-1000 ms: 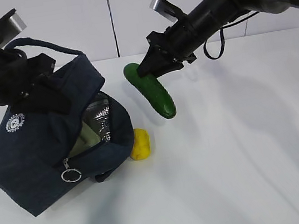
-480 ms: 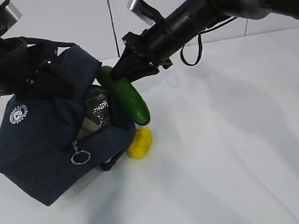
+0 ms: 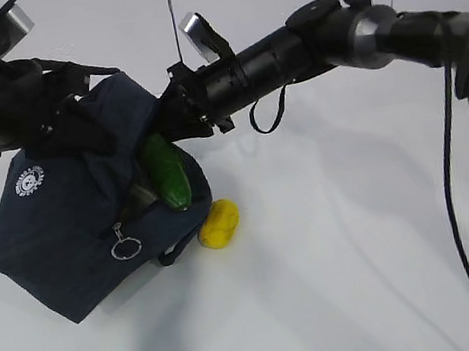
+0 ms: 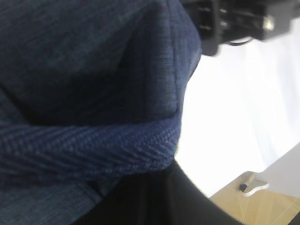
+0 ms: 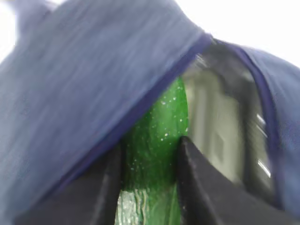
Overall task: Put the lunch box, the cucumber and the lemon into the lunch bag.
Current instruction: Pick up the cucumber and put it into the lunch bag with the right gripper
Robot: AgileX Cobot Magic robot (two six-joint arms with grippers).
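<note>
The navy lunch bag (image 3: 57, 228) lies tilted on the table with its mouth facing right. My left gripper (image 3: 76, 128) is shut on its top edge by the handle, and a dark finger (image 4: 154, 201) shows under the strap (image 4: 93, 150). My right gripper (image 3: 176, 124) is shut on the dark green cucumber (image 3: 167, 178), whose lower end hangs into the bag's mouth. In the right wrist view the cucumber (image 5: 164, 117) sits between the jaws (image 5: 152, 150), under the bag's flap (image 5: 84, 84). The yellow lemon (image 3: 219, 224) lies on the table at the bag's right corner. The lunch box is hidden.
The zipper's ring pull (image 3: 126, 247) hangs on the bag's front and the white logo (image 3: 30, 180) faces me. A black cable (image 3: 458, 195) hangs from the right arm. The table's edge and the floor (image 4: 262, 197) show in the left wrist view.
My right gripper has moved left with the cucumber, from beside the bag to its mouth. The bag was lifted and shifted a little at first. The lemon has stayed put.
</note>
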